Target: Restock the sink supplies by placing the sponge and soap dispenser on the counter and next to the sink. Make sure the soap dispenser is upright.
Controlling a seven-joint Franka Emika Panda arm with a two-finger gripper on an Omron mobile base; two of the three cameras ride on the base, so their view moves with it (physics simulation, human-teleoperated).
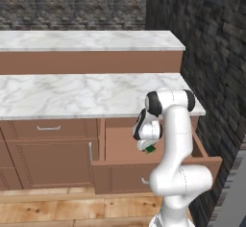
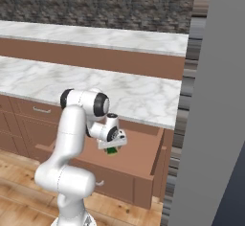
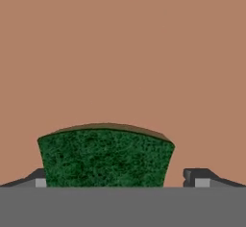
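The white Franka arm with dark joints rises from its base, bends at a high elbow and folds back down, its wrist turned so the hand points downward. The two-finger gripper point(image 1: 151, 148) hangs low (in the hand view its dark fingertips point(image 3: 196, 178) sit at either side), open around a small green rectangular sponge point(image 3: 105, 157).

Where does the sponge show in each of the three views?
Left base view: sponge, lower centre-right, under the gripper, over the open drawer.
Right base view: sponge, centre, just below the hand.
Hand view: sponge, bottom centre, between the fingertips.
Shared landmark: the drawer.
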